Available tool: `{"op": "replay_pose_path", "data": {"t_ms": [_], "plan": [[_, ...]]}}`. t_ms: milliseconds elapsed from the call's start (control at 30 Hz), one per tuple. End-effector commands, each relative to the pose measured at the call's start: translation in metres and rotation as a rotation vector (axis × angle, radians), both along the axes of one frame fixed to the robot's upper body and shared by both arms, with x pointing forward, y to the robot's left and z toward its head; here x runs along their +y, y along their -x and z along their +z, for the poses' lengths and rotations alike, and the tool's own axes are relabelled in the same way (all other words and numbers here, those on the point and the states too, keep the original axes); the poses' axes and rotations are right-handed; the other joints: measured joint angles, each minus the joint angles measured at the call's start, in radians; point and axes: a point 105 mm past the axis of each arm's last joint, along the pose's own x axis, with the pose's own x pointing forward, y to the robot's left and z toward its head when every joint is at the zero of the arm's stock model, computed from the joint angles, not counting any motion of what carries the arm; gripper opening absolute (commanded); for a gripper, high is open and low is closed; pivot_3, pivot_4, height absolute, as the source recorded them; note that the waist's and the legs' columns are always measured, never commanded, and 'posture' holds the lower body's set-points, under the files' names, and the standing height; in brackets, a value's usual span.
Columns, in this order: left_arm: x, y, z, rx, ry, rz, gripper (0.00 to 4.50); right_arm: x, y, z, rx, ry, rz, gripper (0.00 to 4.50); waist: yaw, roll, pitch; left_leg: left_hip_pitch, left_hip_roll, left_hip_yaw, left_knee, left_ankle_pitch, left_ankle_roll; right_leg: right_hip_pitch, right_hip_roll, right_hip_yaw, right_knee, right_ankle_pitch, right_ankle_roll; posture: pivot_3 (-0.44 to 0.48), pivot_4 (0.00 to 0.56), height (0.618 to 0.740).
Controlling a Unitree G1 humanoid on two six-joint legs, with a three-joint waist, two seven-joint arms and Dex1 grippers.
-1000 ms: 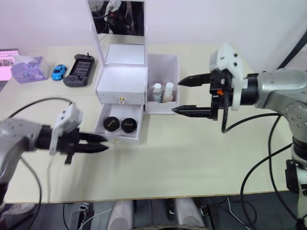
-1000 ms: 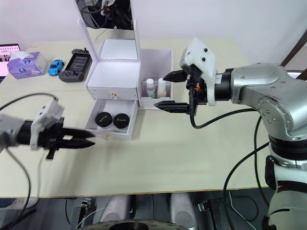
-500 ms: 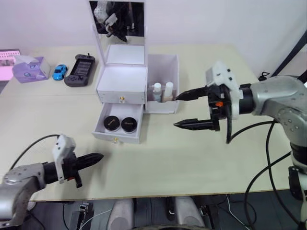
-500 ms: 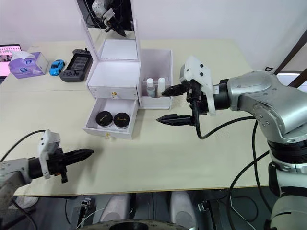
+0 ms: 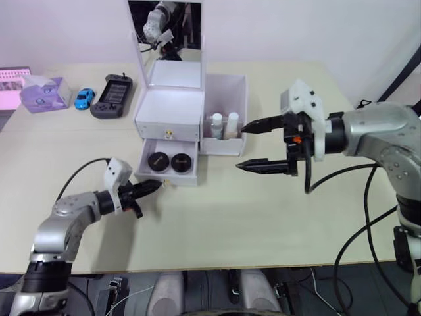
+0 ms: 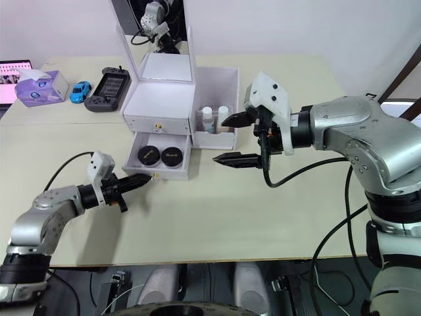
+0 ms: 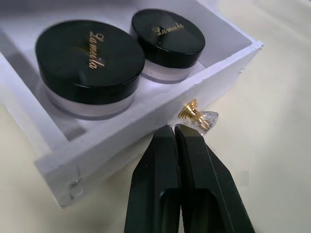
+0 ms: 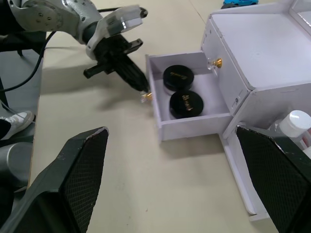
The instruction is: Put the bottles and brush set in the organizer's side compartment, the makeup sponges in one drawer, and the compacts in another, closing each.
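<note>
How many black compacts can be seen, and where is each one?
2. Both compacts lie side by side in the open lower drawer of the organizer: one toward the robot's left, the other toward the side compartment. The closed upper drawer could hide more.

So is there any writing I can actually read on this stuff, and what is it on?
"Lamiela", or close to it, in gold script on the lid of the larger-looking compact in the open lower drawer.
The same gold script on the second compact beside it.
The pink card behind the purple tissue box: print too small to read.
The bottles in the side compartment: no readable label.
</note>
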Motion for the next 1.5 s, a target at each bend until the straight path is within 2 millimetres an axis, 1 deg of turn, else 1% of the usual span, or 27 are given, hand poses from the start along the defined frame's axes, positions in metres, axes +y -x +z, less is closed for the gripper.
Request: {"op": "replay_pose_path", "data": {"t_ms": [33, 133, 233, 300, 400, 500, 633, 733, 833, 967, 1100, 1167, 1200, 1233, 1267, 1300, 1367, 1500], "plan": [[-0.007, -0.009, 0.016, -0.076, -0.031, -0.023, 0.12, -0.002, 0.002, 0.014, -0.080, 0.014, -0.021, 4.50, 0.000, 0.000, 0.000, 0.000, 0.000, 0.000, 0.000, 0.000, 0.000, 0.000, 0.000, 0.000, 0.000, 0.000, -0.001, 0.000, 0.150, 0.740], [-0.010, -0.017, 0.024, -0.107, -0.040, -0.022, 0.12, -0.004, 0.002, 0.014, -0.088, 0.018, -0.038, 4.50, 0.004, 0.000, 0.000, -0.001, 0.000, 0.000, -0.001, 0.000, 0.000, -0.001, 0.001, 0.000, -0.001, 0.000, 0.000, 0.000, 0.150, 0.740], [-0.013, -0.030, 0.032, -0.137, -0.045, -0.016, 0.12, -0.002, 0.002, 0.014, -0.105, 0.021, -0.048, 4.50, 0.006, 0.000, 0.000, -0.002, 0.000, 0.000, -0.002, 0.000, 0.000, -0.002, 0.001, 0.000, -0.001, 0.000, 0.000, 0.000, 0.150, 0.740], [-0.014, -0.033, 0.031, -0.146, -0.062, -0.021, 0.12, -0.002, 0.002, 0.014, -0.109, 0.021, -0.051, 4.50, 0.007, 0.000, 0.000, -0.003, 0.000, 0.000, -0.002, 0.000, 0.000, -0.002, 0.001, 0.000, -0.002, 0.000, 0.000, 0.000, 0.150, 0.740], [-0.018, -0.047, 0.031, -0.185, -0.112, -0.003, 0.12, -0.001, 0.000, 0.016, -0.117, 0.017, -0.058, 4.50, 0.010, 0.000, 0.000, -0.002, 0.000, 0.000, -0.001, 0.000, 0.000, -0.002, 0.001, 0.000, -0.002, 0.000, 0.000, 0.000, 0.150, 0.740], [-0.021, -0.060, 0.033, -0.208, -0.116, 0.013, 0.12, -0.002, 0.000, 0.018, -0.125, 0.017, -0.067, 4.50, 0.009, 0.000, 0.000, -0.002, 0.000, 0.000, -0.001, 0.000, 0.000, -0.001, 0.001, 0.000, -0.001, 0.000, 0.000, 0.000, 0.150, 0.740], [-0.028, -0.069, 0.033, -0.224, -0.115, 0.007, 0.12, -0.003, -0.001, 0.018, -0.133, 0.019, -0.079, 4.50, 0.007, 0.000, 0.000, -0.002, 0.000, 0.000, -0.001, 0.000, 0.000, -0.002, 0.001, 0.000, -0.001, 0.001, 0.001, 0.000, 0.150, 0.740], [-0.027, -0.078, 0.034, -0.245, -0.141, 0.030, 0.12, -0.004, -0.001, 0.020, -0.139, 0.018, -0.088, 4.50, 0.009, 0.000, 0.000, -0.002, 0.000, 0.000, -0.001, 0.000, 0.000, -0.002, 0.001, 0.000, -0.002, 0.002, 0.003, 0.000, 0.150, 0.740], [-0.030, -0.086, 0.040, -0.270, -0.154, 0.034, 0.12, -0.005, 0.000, 0.020, -0.142, 0.022, -0.099, 4.50, 0.013, 0.000, 0.000, -0.002, 0.000, 0.000, -0.001, 0.000, 0.000, -0.001, 0.001, 0.000, -0.001, 0.001, 0.002, 0.000, 0.150, 0.740], [-0.036, -0.088, 0.044, -0.287, -0.155, 0.010, 0.12, -0.006, 0.000, 0.020, -0.143, 0.022, -0.105, 4.50, 0.011, 0.000, 0.000, -0.002, 0.000, 0.000, 0.001, 0.001, 0.000, 0.000, 0.000, 0.000, -0.001, 0.002, 0.002, 0.000, 0.150, 0.740], [-0.038, -0.084, 0.045, -0.279, -0.143, -0.018, 0.12, -0.009, 0.002, 0.017, -0.112, 0.016, -0.114, 4.50, 0.012, 0.000, 0.000, -0.002, 0.000, 0.000, 0.001, 0.002, 0.001, 0.000, 0.000, 0.000, -0.001, 0.003, 0.003, 0.000, 0.150, 0.740], [-0.035, -0.082, 0.048, -0.276, -0.111, -0.008, 0.12, -0.013, 0.005, 0.015, -0.050, -0.014, -0.116, 4.50, 0.012, 0.000, 0.000, -0.002, 0.000, 0.000, 0.001, 0.002, 0.001, 0.000, 0.000, -0.001, -0.001, 0.004, 0.001, 0.000, 0.150, 0.740], [-0.030, -0.078, 0.048, -0.266, -0.096, -0.015, 0.12, -0.020, 0.003, 0.012, -0.026, -0.024, -0.145, 4.50, 0.013, -0.001, 0.000, -0.003, 0.000, 0.000, 0.001, 0.002, 0.001, 0.000, 0.000, -0.001, -0.002, 0.004, 0.001, 0.000, 0.150, 0.740], [-0.025, -0.073, 0.048, -0.254, -0.080, -0.026, 0.64, -0.027, 0.000, 0.009, -0.003, -0.049, -0.177, 4.50, 0.012, -0.001, 0.000, -0.003, 0.000, 0.000, 0.000, 0.002, 0.001, 0.000, 0.000, -0.001, -0.002, 0.003, 0.002, 0.000, 0.150, 0.740], [-0.021, -0.067, 0.049, -0.246, -0.062, -0.038, 0.93, -0.035, -0.003, 0.005, 0.013, -0.069, -0.218, 4.50, 0.010, -0.001, 0.000, -0.004, 0.000, 0.000, 0.000, 0.002, 0.001, 0.000, 0.000, 0.000, -0.003, 0.003, 0.002, 0.000, 0.150, 0.740], [-0.016, -0.061, 0.050, -0.239, -0.048, -0.049, 1.38, -0.043, -0.006, 0.001, 0.018, -0.081, -0.254, 4.50, 0.008, -0.001, 0.000, -0.004, 0.000, 0.001, -0.001, 0.002, 0.001, 0.000, 0.000, 0.000, -0.004, 0.003, 0.002, 0.000, 0.150, 0.740], [-0.006, -0.052, 0.054, -0.238, -0.038, -0.057, 2.38, -0.059, -0.005, -0.009, 0.026, -0.060, -0.305, 4.50, 0.008, -0.001, 0.000, -0.004, 0.000, 0.002, -0.002, 0.002, 0.001, 0.000, -0.001, 0.000, -0.004, 0.003, 0.003, 0.000, 0.150, 0.740], [0.027, -0.042, 0.060, -0.237, -0.060, -0.009, 4.44, -0.092, -0.004, -0.015, 0.020, -0.094, -0.398, 4.50, 0.008, 0.000, 0.000, -0.003, 0.001, 0.001, -0.004, 0.002, 0.001, -0.002, 0.000, 0.000, -0.004, 0.002, 0.003, 0.000, 0.150, 0.740]]}}
